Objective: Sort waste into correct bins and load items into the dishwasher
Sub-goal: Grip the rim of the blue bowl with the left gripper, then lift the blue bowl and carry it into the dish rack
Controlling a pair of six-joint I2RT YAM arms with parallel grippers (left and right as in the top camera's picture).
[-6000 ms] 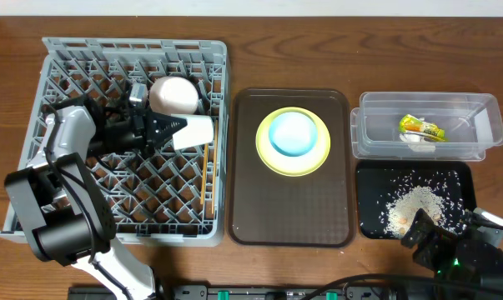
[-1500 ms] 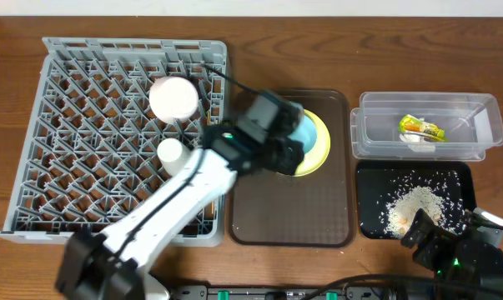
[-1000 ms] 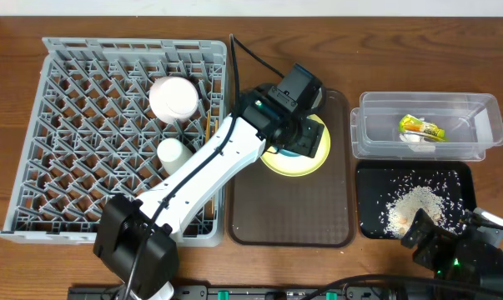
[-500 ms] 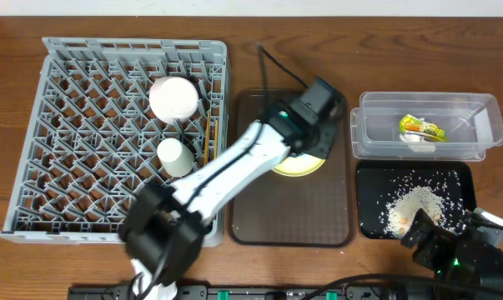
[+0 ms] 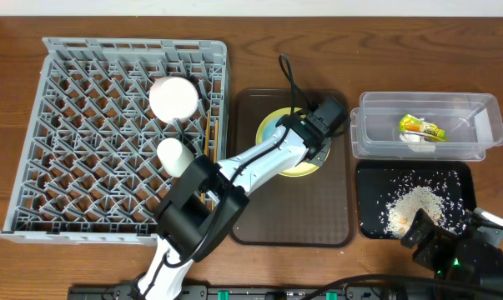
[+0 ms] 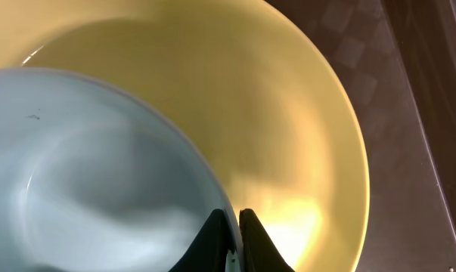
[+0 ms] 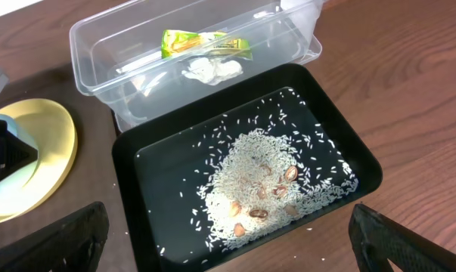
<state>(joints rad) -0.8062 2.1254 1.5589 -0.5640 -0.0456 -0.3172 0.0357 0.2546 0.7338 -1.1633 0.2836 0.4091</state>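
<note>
Left wrist view has the left gripper (image 6: 234,219) pinched on the right-hand rim of the pale blue bowl (image 6: 99,174), which rests on the yellow plate (image 6: 288,113) on the brown tray (image 5: 293,208). That hold looks thin and sits right at the edge. I would lift slowly and straight up, keep the bowl level until it clears the plate, then carry it left to the grey rack (image 5: 93,192) without swinging.

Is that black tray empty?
No. Rice is heaped in the tray, with brown bits among it.
</note>
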